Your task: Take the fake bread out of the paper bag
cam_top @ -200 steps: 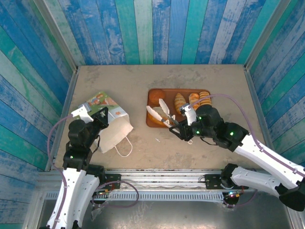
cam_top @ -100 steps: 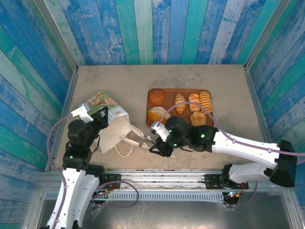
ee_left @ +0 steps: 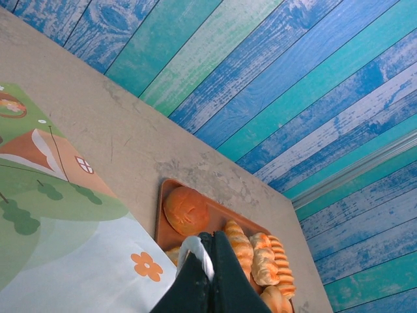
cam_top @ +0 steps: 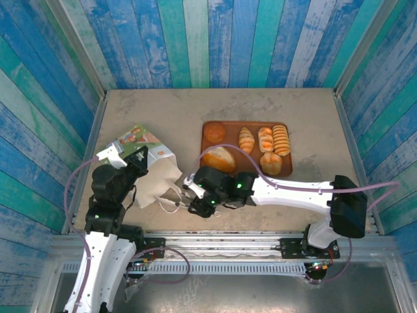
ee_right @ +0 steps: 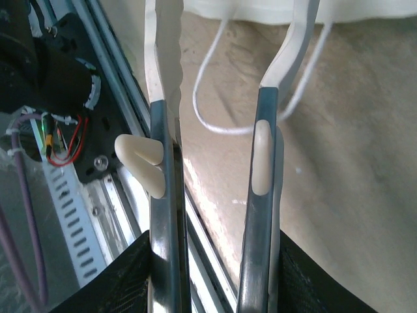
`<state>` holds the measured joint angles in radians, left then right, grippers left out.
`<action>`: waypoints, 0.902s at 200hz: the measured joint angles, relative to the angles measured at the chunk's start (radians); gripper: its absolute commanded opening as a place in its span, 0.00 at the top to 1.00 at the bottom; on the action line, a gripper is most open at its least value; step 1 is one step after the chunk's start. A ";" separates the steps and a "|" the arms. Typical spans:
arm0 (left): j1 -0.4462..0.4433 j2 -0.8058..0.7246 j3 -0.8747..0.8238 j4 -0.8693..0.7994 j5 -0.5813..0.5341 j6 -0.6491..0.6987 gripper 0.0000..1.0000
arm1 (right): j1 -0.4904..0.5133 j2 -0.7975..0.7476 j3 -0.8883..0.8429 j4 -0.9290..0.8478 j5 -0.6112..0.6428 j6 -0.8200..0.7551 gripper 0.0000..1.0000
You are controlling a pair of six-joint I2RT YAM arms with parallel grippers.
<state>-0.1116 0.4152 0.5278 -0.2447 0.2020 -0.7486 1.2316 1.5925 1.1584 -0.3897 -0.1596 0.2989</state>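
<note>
Surface: we record a beige, speckled table, closed in on three sides by walls of blue and teal painted planks, with a metal rail along its near edge. Left half: the paper bag lies on its side, printed face up and plain white side toward us, with a white loop handle trailing onto the table. Right of it: a flat brown tray bearing the fake bread. We count six pieces: a round bun, an oval loaf at the near left corner, and four rolls or croissants. The inside of the bag is hidden from us. The left gripper rests on the bag's upper edge. In its wrist view the fingers are pressed together on a white strip of the bag, and the bun shows beyond them. The right gripper lies low at the bag's near corner. In its wrist view the two white-tipped fingers stand spread apart, with the handle loop between them. Against the picture of a second ago: the right gripper was then over the tray's left part. It has since swung left to the bag, leaving the loaf uncovered. The left gripper, bag and tray are where they were.
</note>
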 measured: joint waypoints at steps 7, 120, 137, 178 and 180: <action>0.000 -0.003 0.001 -0.001 0.000 0.004 1.00 | 0.005 0.019 0.013 0.008 0.006 0.006 0.56; 0.000 -0.033 0.015 -0.032 -0.007 0.059 1.00 | 0.010 0.241 0.189 0.137 0.129 0.251 0.59; 0.000 -0.044 0.018 -0.034 -0.011 0.063 1.00 | 0.010 0.283 0.220 0.146 0.151 0.288 0.58; 0.000 -0.044 0.020 -0.034 -0.013 0.065 1.00 | -0.005 0.384 0.315 0.183 0.155 0.355 0.56; 0.000 -0.044 0.020 -0.034 -0.013 0.065 1.00 | -0.007 0.388 0.320 0.187 0.152 0.359 0.55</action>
<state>-0.1116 0.3710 0.5480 -0.2783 0.1894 -0.6838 1.2247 1.9808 1.4784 -0.2028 -0.0074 0.6582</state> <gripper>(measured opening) 0.045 0.437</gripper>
